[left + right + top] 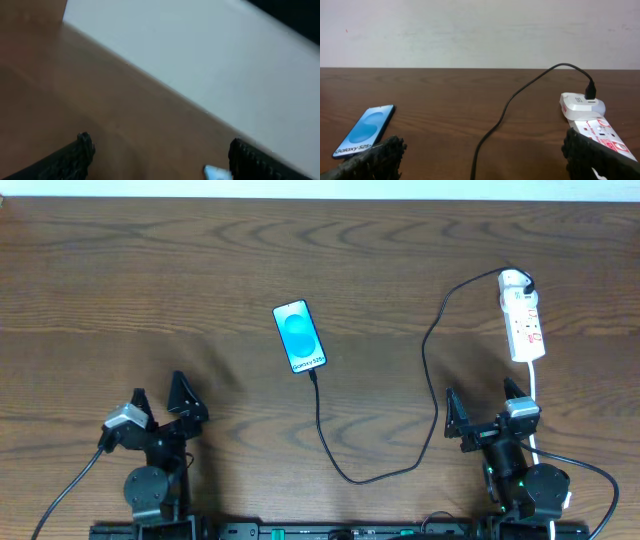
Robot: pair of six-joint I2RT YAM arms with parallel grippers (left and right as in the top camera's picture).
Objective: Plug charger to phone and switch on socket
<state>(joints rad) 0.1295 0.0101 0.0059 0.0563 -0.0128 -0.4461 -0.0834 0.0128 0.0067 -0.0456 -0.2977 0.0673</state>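
Phone [300, 337] well ahead, between left end effector [161, 404] and right end effector [484, 406]; both spread wide, empty

One phone [299, 336], one charger [430, 360], one socket [524, 320], two end effectors [158, 385] [481, 388], one table [200, 270].

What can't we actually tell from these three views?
- Whether the charger is seated in the phone: too small overhead; in the right wrist view a finger hides that end.
- Switch positions on the socket: too small overhead; in the right wrist view the other finger covers the strip's near part.
- Left wrist view: blurred; a pale object is cut off by the bottom edge and unidentifiable.
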